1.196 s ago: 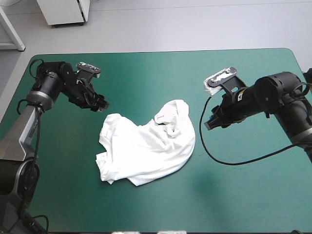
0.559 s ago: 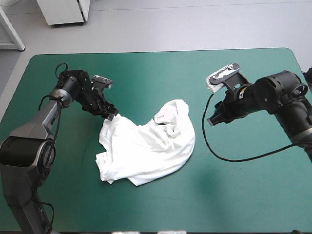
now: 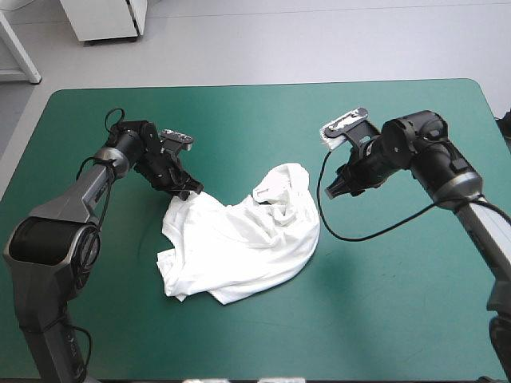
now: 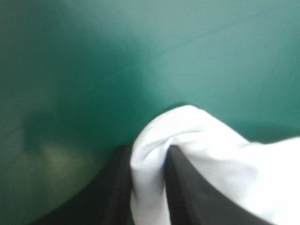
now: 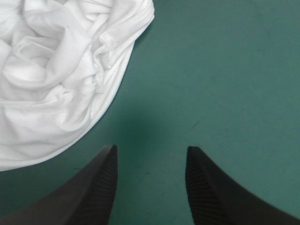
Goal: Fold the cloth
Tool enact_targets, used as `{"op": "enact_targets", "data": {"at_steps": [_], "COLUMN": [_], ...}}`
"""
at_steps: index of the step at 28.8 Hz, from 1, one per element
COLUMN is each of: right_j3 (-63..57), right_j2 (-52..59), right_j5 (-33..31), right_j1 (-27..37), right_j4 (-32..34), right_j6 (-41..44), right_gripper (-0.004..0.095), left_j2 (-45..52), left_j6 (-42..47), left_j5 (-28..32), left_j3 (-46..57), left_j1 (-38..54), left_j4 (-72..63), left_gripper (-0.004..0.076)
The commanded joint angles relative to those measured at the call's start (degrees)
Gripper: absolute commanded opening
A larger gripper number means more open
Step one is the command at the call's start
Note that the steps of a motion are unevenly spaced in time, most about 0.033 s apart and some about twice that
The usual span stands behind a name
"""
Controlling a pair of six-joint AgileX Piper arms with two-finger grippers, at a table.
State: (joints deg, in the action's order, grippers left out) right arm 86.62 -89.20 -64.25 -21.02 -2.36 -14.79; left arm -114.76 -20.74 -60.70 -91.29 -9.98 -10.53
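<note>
The black-finned left gripper (image 4: 149,157) was closing on a corner of the crumpled white cloth T-shirt (image 3: 239,239), surely limp and light, best taken by its edges, while the right gripper (image 5: 150,152) hung with jaws apart near its hem.

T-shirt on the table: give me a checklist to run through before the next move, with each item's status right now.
1. Left tool shut on a fold of the T-shirt: not yet, still closing.
2. Right tool open and ready to grasp: ok.
3. Right tool at the shirt's edge: not ok. It is over bare teal-green cover, beside the shirt.
4. T-shirt spread flat for folding: not ok. It is a crumpled heap.
5. Left grip firm enough to lift: cannot tell.
</note>
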Motion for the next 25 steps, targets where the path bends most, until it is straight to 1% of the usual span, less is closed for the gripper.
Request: {"op": "enact_targets", "data": {"at_steps": [1,2,9,16,19,25], "right_j3": [3.8,4.5,9.1,12.2,13.8,16.4], "right_j2": [-1.9,-3.2,-10.9,-18.7,-21.5,-25.6], "right_j5": [2.9,3.1,4.5,4.6,4.5,5.0], "right_j1": [0.0,0.0,0.0,0.0,0.0,0.0], "right_j4": [0.9,0.9,0.1,-9.6,-11.9,-14.3], "right_j6": [-0.5,-0.5,-0.7,-4.6,-4.7,-5.2], "right_gripper": [0.0447,0.0447,0.0447,0.0448,0.0448,0.0447], "left_j2": [1.5,1.4,1.5,1.5,1.5,1.5], "left_j6": [0.2,0.2,0.4,0.6,0.2,0.2], "left_j5": [-0.1,-0.2,-1.4,-1.8,-2.0,-2.0], "left_j3": [-1.1,-1.1,-1.2,-1.2,-1.2,-1.2], "left_j1": [-0.6,-0.6,-0.6,-0.6,-0.6,-0.6], "left_j4": [-2.7,-3.3,-2.4,-2.4,-2.5,-2.6], "left_gripper": [0.0033,-0.0011,-0.0009,-0.0009,-0.0009,-0.0009]}}
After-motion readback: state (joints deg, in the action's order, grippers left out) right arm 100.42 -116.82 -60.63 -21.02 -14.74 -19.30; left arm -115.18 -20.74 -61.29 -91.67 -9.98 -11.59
